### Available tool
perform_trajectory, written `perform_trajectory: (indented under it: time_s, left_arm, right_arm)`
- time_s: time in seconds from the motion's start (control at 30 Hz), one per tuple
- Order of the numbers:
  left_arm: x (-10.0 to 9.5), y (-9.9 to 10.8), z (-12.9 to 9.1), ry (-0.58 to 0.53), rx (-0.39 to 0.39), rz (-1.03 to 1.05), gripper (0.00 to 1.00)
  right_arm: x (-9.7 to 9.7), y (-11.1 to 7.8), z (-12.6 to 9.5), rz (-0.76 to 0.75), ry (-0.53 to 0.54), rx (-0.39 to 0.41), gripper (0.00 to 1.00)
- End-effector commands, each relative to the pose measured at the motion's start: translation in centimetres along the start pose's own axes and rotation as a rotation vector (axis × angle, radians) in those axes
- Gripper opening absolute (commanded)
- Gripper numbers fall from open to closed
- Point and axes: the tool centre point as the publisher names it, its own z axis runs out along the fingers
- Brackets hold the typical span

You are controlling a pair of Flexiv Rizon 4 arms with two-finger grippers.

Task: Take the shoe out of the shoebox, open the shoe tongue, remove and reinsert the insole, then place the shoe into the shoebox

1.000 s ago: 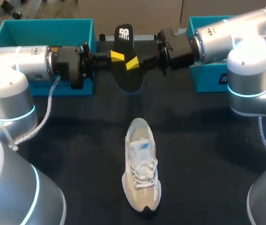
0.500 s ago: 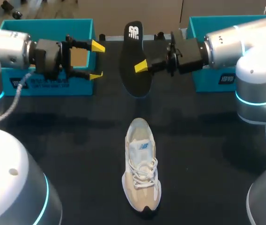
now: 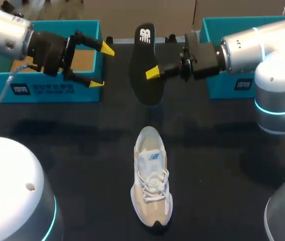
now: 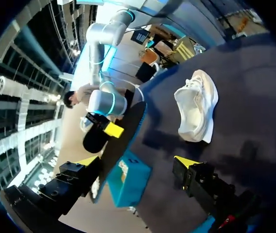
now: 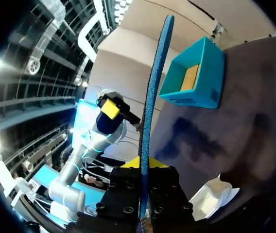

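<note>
Letting go of the insole [image 3: 141, 60], the left pincer [image 3: 101, 66] has drawn back over the left shoebox [image 3: 57, 91], fingers spread wide. The right pincer [image 3: 151, 74] alone clamps the insole above the desk [image 3: 223, 165], beyond the shoe [image 3: 152, 183], seemingly ready for reinsertion.

Cream, laced shoe [image 3: 152, 183] upright on its sole mid-bench [image 3: 82, 150], toe toward the robot; black insole [image 3: 145, 65] held aloft in the right hand [image 3: 150, 73], between open teal left shoebox [image 3: 52, 90] and right shoebox [image 3: 225, 88].
</note>
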Motion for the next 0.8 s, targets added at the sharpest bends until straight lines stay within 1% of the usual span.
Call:
perform_trajectory:
  time_s: [0.03, 0.07, 0.13, 0.2, 0.73, 0.77, 0.8]
  left_arm:
    - [-0.2, -1.2, -0.7, 0.144, -0.078, -0.141, 1.0]
    - [0.0, -1.3, -0.9, 0.181, -0.119, -0.214, 1.0]
    - [0.6, -1.2, -0.9, 0.276, -0.242, -0.303, 1.0]
    - [0.6, -1.2, -0.9, 0.276, -0.242, -0.303, 1.0]
    - [0.6, -1.2, -0.9, 0.276, -0.242, -0.303, 1.0]
    - [0.9, -1.6, -0.1, 0.288, -0.269, -0.353, 1.0]
    - [1.4, -1.9, 0.5, 0.287, -0.307, -0.356, 1.0]
  right_arm:
    - [-0.7, -0.6, -0.6, -0.041, 0.003, 0.007, 0.0]
    - [-1.1, -0.8, -0.7, -0.065, -0.004, 0.017, 0.0]
    - [-1.8, -1.1, -0.9, -0.093, -0.009, 0.042, 0.0]
    - [-2.5, -1.2, -1.3, -0.077, -0.035, 0.033, 0.0]
    - [-2.5, -1.2, -1.3, -0.077, -0.035, 0.033, 0.0]
    - [-2.5, -1.2, -1.3, -0.077, -0.035, 0.033, 0.0]
    - [-2.5, -1.2, -1.3, -0.077, -0.035, 0.033, 0.0]
